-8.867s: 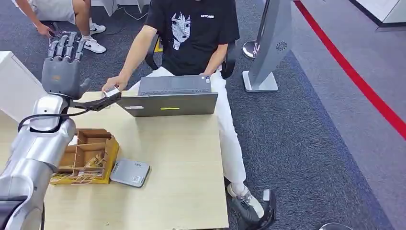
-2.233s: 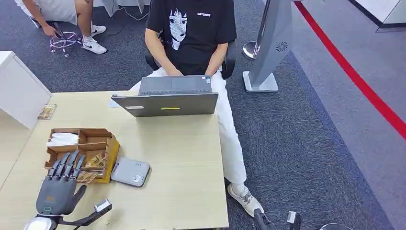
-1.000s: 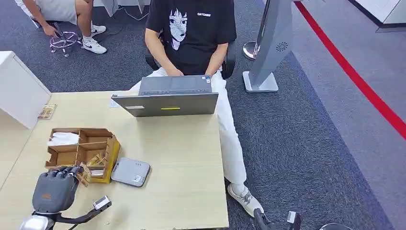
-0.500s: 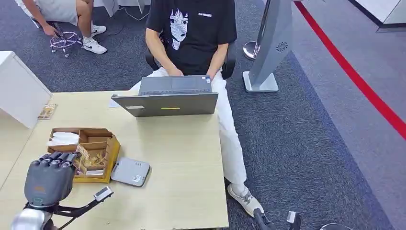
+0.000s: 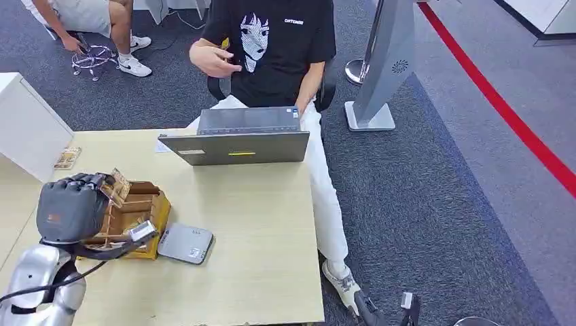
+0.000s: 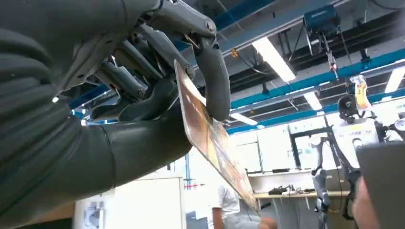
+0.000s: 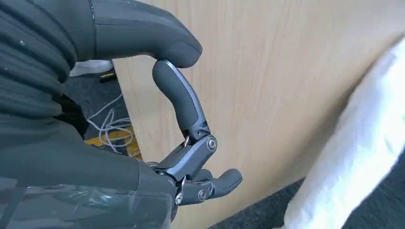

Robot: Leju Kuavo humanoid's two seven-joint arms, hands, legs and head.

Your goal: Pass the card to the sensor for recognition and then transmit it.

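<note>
**Left hand lifts card from box**

Raised since half a second ago, the left hand (image 5: 70, 207) now hovers above the cardboard box (image 5: 139, 204) at the table's (image 5: 251, 231) left side, whereas a moment earlier it sat lower, nearer the table's front edge. Its fingers (image 6: 212, 76) are curled around a card (image 5: 119, 185), which the left wrist view shows pinched between the thumb and a finger, its printed face angled outward. The right hand (image 7: 191, 143) hangs beside a pale wooden panel, fingers bent inward with nothing in them. Just right of the box lies a flat grey sensor (image 5: 185, 244), apart from the hand and the card. Farther back on the table, a grey laptop (image 5: 238, 139) stands open, facing a seated person (image 5: 278, 47) in a black printed T-shirt and white trousers, one hand lifted in front of the chest. A small card (image 5: 66, 158) lies near the table's far left edge, beside a white cabinet (image 5: 24, 129). Beyond, a grey standing kiosk (image 5: 387, 61) rests on blue-grey carpet crossed by a red line (image 5: 502, 102).
</note>
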